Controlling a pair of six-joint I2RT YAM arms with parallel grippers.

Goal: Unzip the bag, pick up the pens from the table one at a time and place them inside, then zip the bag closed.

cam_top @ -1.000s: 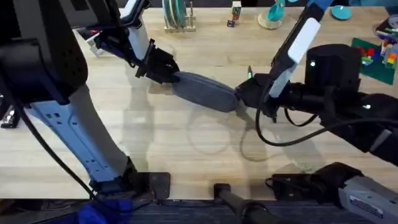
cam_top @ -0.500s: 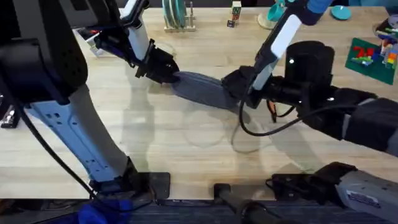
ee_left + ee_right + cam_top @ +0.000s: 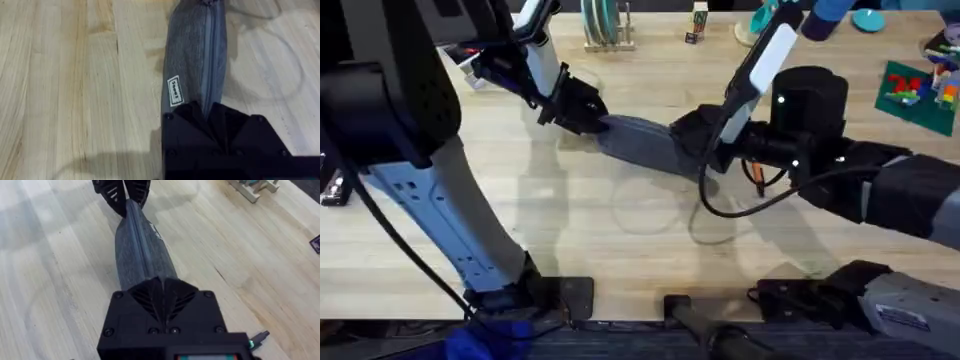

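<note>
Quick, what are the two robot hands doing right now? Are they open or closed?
Left gripper: closed on one end of the bag.
Right gripper: closed on the bag along its top.

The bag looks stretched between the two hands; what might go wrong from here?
The left hand pinches only the very end of the bag, so that end may slip out. The right hand sits on the zipper line; its grip could slide off. An orange pen lies under that arm and might get knocked.
</note>
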